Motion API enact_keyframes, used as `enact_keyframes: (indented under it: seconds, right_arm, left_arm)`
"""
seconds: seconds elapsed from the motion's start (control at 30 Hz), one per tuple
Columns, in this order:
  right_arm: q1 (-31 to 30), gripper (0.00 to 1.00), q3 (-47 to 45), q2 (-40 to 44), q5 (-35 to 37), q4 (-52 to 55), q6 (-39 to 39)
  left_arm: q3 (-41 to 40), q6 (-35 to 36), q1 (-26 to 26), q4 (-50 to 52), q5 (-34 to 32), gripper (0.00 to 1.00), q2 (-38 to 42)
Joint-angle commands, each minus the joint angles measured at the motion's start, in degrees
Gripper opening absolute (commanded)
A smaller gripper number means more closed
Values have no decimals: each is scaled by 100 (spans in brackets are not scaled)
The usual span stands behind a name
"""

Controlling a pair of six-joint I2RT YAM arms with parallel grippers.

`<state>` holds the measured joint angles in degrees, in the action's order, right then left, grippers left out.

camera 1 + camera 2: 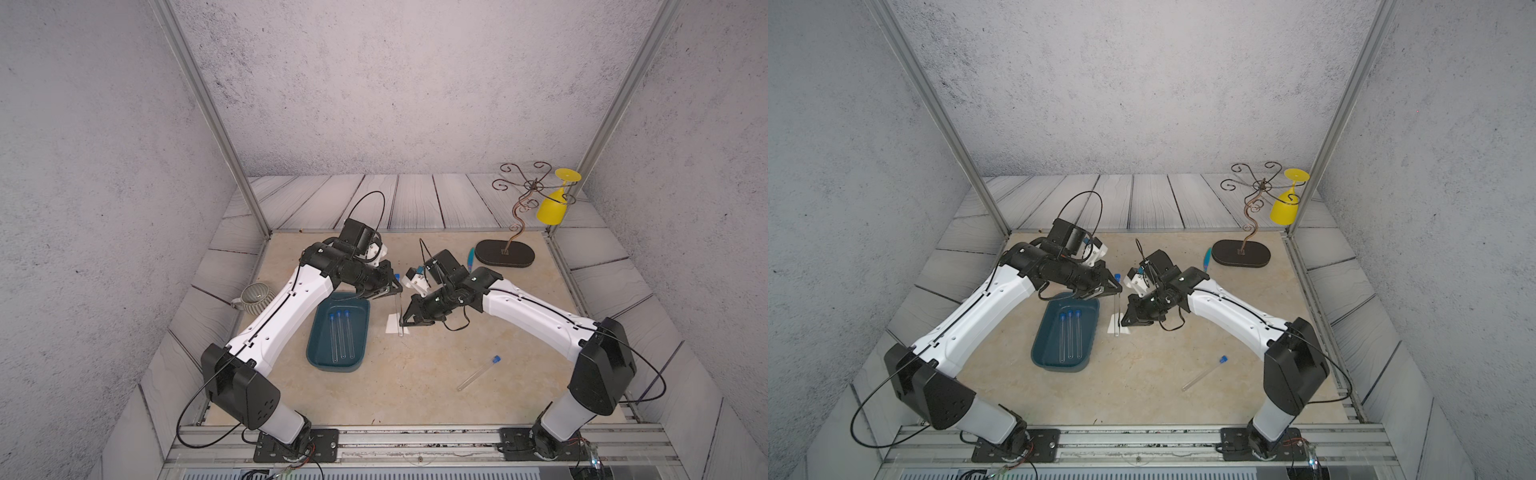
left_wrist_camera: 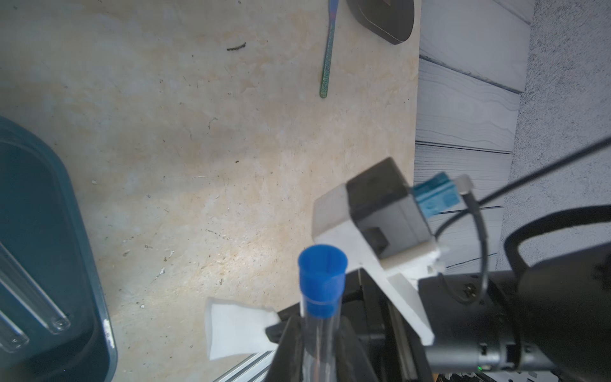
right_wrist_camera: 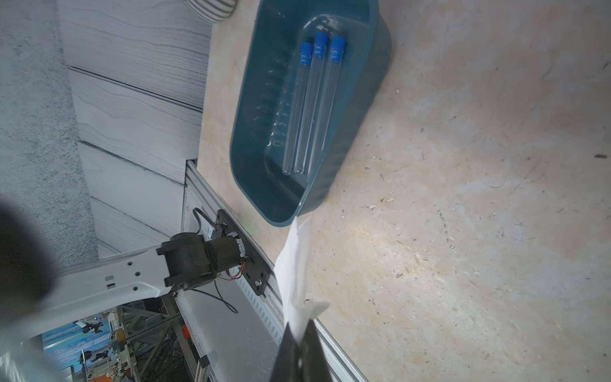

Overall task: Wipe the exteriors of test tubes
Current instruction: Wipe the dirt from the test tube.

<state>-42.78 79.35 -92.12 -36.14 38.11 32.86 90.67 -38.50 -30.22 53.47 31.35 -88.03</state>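
– Where's the test tube point(image 1: 399, 311)?
– Upright near the tray point(image 1: 324, 332), my left gripper point(image 2: 318, 332) clamped just below its cap point(image 2: 322, 281); my right gripper point(image 3: 299, 334) pinches the wipe point(image 3: 294, 264) by its lower end.
– Handling?
– Light, slick, probably brittle; grip near the cap, gently.

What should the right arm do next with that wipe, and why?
Probably slide the right gripper with its white wipe up along the held test tube: the left gripper holds it upright near its top, and the wipe sits by its lower end.
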Motion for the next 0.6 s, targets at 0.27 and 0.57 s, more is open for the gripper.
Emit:
enact_keyframes:
  seconds: [0.27,0.57]
  right_arm:
    - [-20,5,-368,1154,-604,-312,322]
    - [-90,5,-122,931,-693,-594,480]
  left_arm:
    - [42,326,42,48,-151,16,-201]
    - [55,278,33,26,-89,16,-200]
